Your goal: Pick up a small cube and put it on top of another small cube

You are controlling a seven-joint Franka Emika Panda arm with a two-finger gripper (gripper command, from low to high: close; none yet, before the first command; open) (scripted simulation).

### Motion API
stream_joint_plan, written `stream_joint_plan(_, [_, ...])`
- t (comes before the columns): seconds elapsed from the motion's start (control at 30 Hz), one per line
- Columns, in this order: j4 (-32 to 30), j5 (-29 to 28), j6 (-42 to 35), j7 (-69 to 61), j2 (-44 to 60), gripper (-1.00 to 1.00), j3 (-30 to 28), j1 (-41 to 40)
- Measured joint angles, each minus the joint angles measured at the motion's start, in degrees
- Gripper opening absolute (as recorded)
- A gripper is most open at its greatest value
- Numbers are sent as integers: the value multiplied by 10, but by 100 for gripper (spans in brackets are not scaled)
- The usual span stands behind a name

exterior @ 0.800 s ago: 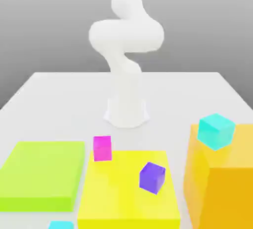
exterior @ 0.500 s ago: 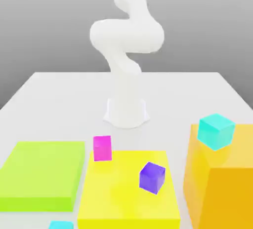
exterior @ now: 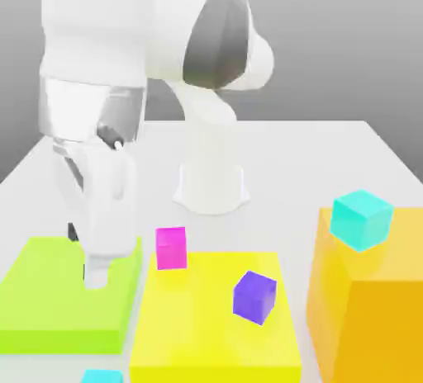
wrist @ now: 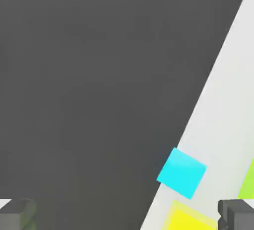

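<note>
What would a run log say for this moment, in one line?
gripper: open, empty | over: green block, near cyan cube at table edge | pink cube, purple cube: untouched | stacking: not done

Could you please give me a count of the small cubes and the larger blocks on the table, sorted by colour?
Cyan cubes: 2
Magenta cube: 1
Purple cube: 1
Green block: 1
Yellow block: 1
Orange block: 1
Total: 7

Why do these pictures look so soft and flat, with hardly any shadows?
Exterior view: even, diffuse light, so the purple cube and pink cube throw almost no shadow on the yellow block; edges look fuzzy, and the background fades from grey to paler grey. Hand view: the cyan cube is soft-edged beside a flat dark area; no glare.
</note>
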Motion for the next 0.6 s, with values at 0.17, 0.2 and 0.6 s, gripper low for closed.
stream_joint_plan(0.17, [6,21,28,97,96,0,-18,-1])
stream_joint_plan(0.2, [7,29,34,114,115,0,-21,-1])
stream_joint_plan(0.6, [29,40,117,157,244,-100,-39,7])
